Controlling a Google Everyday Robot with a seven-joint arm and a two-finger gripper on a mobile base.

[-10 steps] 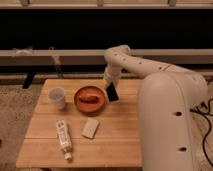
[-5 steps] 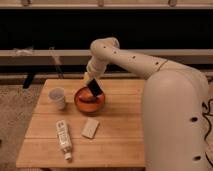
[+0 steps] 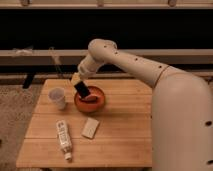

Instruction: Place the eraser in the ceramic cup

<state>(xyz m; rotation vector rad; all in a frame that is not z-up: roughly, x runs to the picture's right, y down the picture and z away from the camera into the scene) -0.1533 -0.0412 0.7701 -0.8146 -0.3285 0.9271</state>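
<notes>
Hand (image 3: 78, 82) above bowl (image 3: 100, 103), eraser (image 3: 82, 91) in grip

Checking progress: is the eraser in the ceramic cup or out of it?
Out. The gripper holds the eraser tilted above the orange bowl, beside the ceramic cup and apart from it.

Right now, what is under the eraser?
The eraser, held in the gripper, hangs over the orange-brown bowl. It covers the bowl's left inside, so contents there cannot be seen. The ceramic cup stands apart, at picture left.
</notes>
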